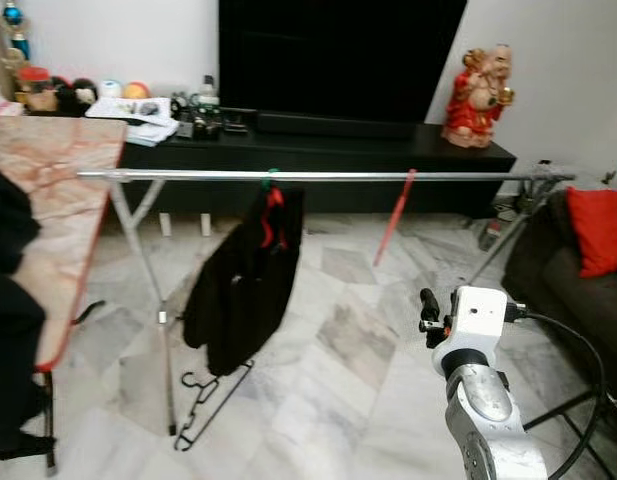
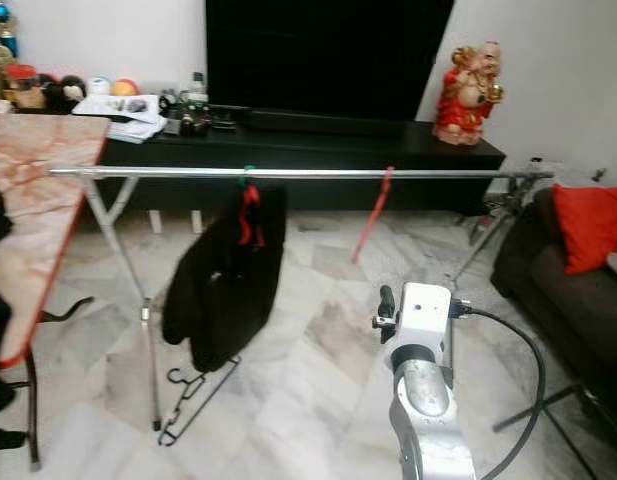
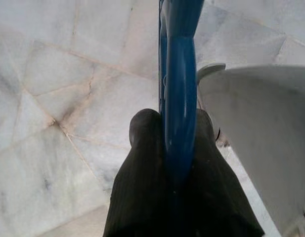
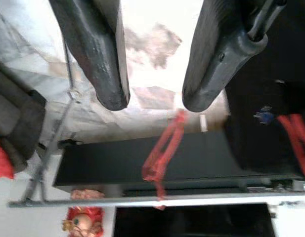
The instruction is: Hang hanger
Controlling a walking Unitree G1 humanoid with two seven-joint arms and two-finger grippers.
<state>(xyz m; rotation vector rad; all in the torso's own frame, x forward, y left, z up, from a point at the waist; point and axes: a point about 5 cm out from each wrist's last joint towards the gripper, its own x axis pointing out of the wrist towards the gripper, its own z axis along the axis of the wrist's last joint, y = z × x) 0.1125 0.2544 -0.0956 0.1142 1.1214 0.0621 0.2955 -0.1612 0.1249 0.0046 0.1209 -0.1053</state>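
Two garments of sorts already hang on the long silver clothes rail (image 1: 328,176) that runs across the middle of the head view: a black garment on a red hanger (image 1: 246,280) left of centre, and a bare red plastic hanger (image 1: 395,216) right of centre. A black wire hanger (image 1: 210,395) lies on the pale marble floor (image 1: 348,380) at the lower left.

The left wrist view adds what the head views lack: the left gripper (image 3: 172,128) is clamped on a blue plastic hanger (image 3: 178,74) over the floor. So the carrying step looks in hand; next, the blue hook must be raised and set over a free stretch of rail.

The right gripper (image 4: 152,101) has its fingers spread wide, holding nothing, aimed toward the red hanger and the rail.
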